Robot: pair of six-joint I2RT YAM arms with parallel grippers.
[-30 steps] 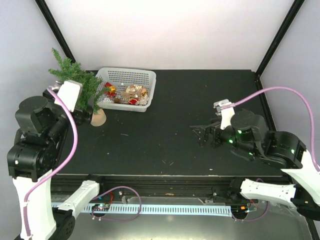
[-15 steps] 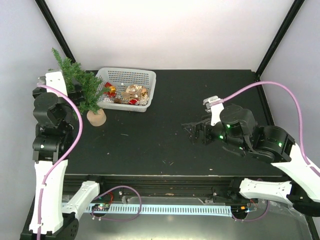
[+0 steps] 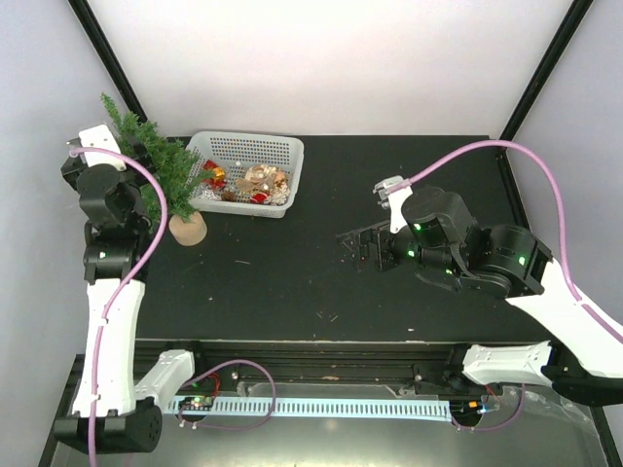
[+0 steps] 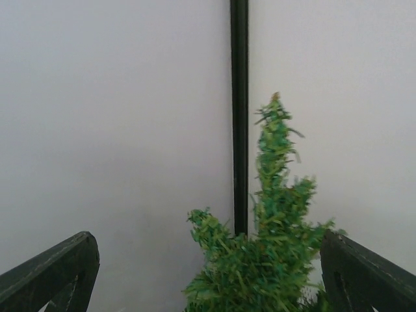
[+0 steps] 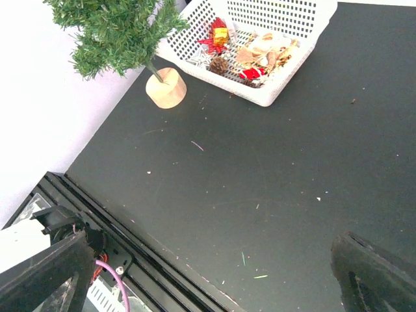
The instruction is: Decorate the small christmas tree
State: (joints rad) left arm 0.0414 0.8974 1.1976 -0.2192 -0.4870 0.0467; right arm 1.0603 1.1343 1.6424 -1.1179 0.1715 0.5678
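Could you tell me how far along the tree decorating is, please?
Done: nothing visible; the small christmas tree stands bare, and the ornaments lie in the white basket. In hand: the left end effector is open around the tree's foliage; the right end effector hovers open, empty, over the table. Remaining: picking and hanging every ornament.

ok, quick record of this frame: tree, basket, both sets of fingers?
tree: small dark-green artificial fir on a round tan wooden base, upright, far left of the black table, no ornaments visible on it
basket: white perforated plastic basket, just right of the tree, holding red, gold and brown ornaments
left fingers: open, one either side of the treetop, contact unclear
right fingers: open, empty, above the table right of centre
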